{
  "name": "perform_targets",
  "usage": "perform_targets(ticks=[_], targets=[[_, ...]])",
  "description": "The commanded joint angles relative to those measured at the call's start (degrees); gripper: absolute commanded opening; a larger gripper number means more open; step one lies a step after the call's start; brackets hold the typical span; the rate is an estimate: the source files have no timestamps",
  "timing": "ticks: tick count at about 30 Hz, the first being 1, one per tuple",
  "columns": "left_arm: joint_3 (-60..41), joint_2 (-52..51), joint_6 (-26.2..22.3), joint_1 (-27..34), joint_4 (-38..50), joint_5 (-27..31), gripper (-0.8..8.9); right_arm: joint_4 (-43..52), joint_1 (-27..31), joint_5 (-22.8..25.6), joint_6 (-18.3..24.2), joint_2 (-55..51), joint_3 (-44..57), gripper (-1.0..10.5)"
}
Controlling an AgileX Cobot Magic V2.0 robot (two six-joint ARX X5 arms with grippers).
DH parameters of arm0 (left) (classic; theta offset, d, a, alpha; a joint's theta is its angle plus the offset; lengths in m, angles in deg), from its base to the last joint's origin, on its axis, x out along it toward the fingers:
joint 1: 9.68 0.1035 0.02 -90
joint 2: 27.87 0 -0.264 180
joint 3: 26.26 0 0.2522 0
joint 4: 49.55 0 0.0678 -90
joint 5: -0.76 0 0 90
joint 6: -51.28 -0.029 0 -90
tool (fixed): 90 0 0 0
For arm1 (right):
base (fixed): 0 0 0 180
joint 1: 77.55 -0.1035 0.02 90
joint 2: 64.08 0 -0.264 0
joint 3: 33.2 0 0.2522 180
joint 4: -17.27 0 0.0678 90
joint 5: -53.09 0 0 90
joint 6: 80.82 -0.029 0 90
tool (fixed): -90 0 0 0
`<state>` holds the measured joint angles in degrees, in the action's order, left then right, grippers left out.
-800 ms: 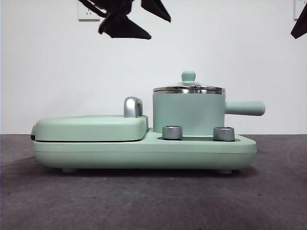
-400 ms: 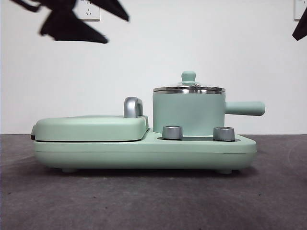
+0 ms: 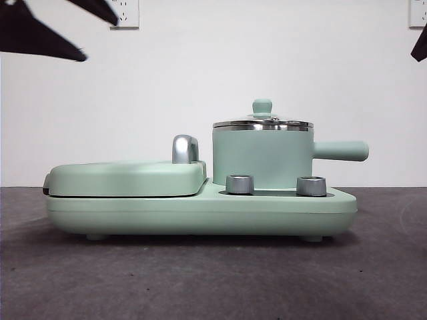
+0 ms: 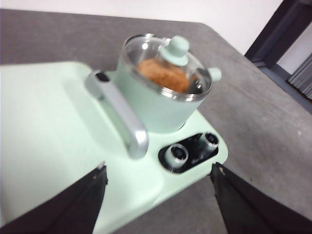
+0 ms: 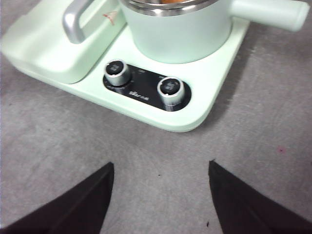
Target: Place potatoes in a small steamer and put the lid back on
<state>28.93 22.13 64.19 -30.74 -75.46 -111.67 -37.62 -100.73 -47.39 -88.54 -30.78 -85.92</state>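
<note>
Two grippers: both are up in the air and hold nothing
Left gripper (image 4: pixel 158 190): jaws spread wide and empty; it hangs above the flat green cover, with the pot ahead of it and beyond the chrome handle; in the front view it shows only as dark shapes at the upper left corner (image 3: pixel 47 30) — well clear of the pot
Right gripper (image 5: pixel 158 187): jaws spread wide and empty; it hangs over bare grey table (image 5: pixel 58 146), with the cooker's near edge and two knobs ahead of it; in the front view only a black tip shows at the upper right corner (image 3: pixel 420 43)
Pot (image 3: pixel 262 159): mint green with a chrome rim; it stands upright on the cooker base, beyond the knobs as the right gripper sees them; its straight handle (image 3: pixel 340 151) points away from the flat cover
Lid (image 4: pixel 165 66): clear glass with a chrome rim and a green knob (image 4: pixel 176 50); it sits closed on the pot's rim, level in the front view
Potato (image 4: pixel 163 75): orange-brown and rough-skinned; it lies inside the pot, seen through the glass from the left gripper's side
Flat cover (image 3: pixel 127 177): shut, beside the pot; its chrome handle (image 4: pixel 119 114) lies between the left gripper and the pot
Knobs (image 5: pixel 118 70): two — side by side on a black panel
</note>
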Motion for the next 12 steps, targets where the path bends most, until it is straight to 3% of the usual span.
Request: perform_targets(ticks=[1,12], targets=[[-1.07,-2.64,-0.42,0.66,-1.88,-0.07,3.32,0.48,-0.31,-0.13,1.03,0.33,-0.13,3.0],[-4.13,-12.79,-1.25,4.24,-12.07,2.34,3.33,2.49,-0.31,-0.22,1.07,0.26,-0.13,3.0]])
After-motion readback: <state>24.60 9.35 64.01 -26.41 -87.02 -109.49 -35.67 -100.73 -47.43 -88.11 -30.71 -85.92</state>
